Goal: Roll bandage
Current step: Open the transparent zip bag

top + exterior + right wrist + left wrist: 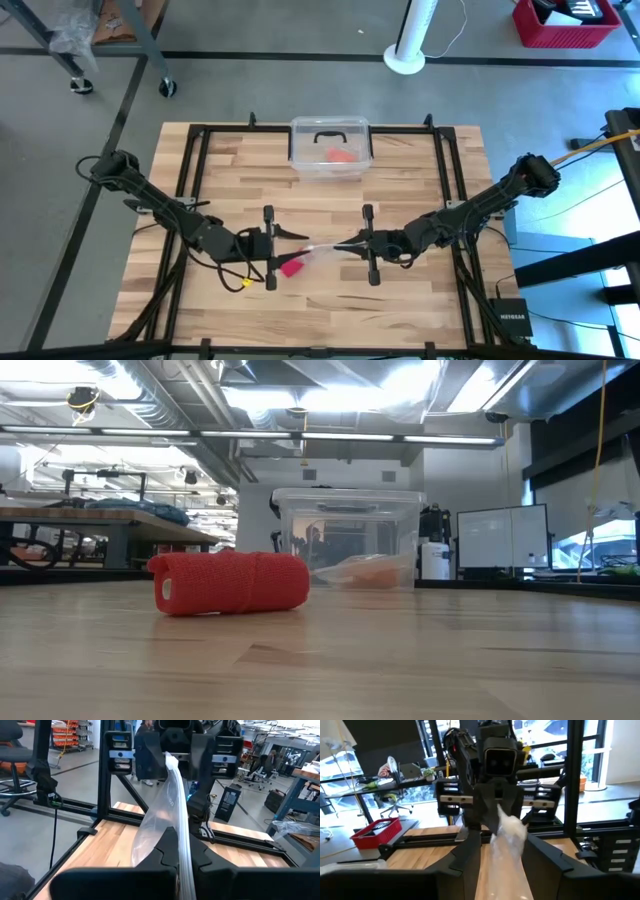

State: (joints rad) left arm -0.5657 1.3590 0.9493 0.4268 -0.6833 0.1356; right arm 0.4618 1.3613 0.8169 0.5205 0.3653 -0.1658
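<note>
The bandage (pixel 291 267), already wound into a red roll, lay on the bench (pixel 330 300) near its middle, below and between the two tools. A clear plastic bag (pixel 322 247) was stretched between them: the left tool (pixel 300 237) was part open around one end of it, the right tool (pixel 345 243) clenched on the other. The rolling itself appeared done, and the bagging step seemed to be in hand. The bag's mouth would probably need to be opened and brought to the roll next. A clear box (pixel 330 148) stood at the bench's back edge.
</note>
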